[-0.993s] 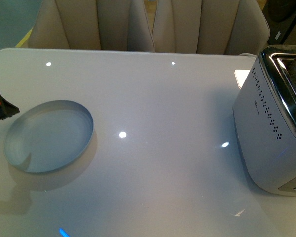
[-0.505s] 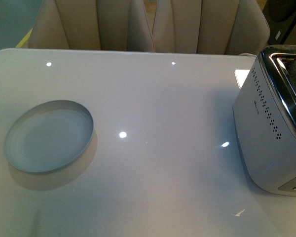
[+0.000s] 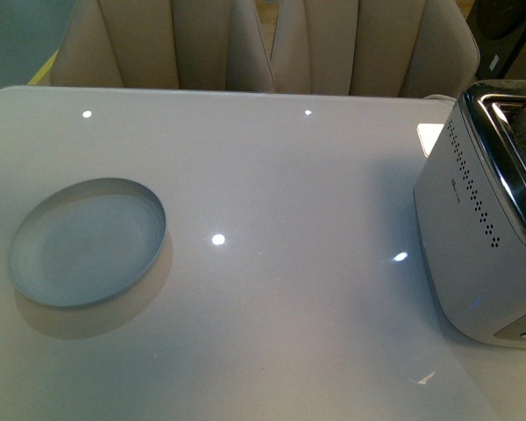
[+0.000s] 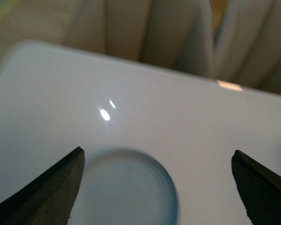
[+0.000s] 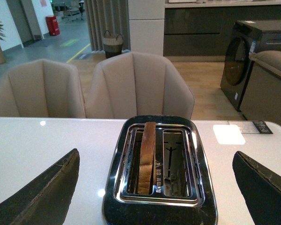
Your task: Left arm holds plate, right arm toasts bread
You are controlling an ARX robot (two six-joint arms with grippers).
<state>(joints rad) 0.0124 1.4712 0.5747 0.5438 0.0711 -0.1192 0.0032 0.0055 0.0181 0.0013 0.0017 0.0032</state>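
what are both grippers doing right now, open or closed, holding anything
Left gripper: open, empty, above the plate.
Right gripper: open, empty, above the toaster.

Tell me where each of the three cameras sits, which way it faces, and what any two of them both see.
Front view: on the robot's body, looking down across the white table at the plate and toaster; only a gripper tip shows, at the top left corner.
Left wrist view: above the plate, between the open left gripper fingers.
Right wrist view: above the toaster, bread in one slot, right gripper open.
Shared: front and left wrist show the plate; front and right wrist, the toaster.
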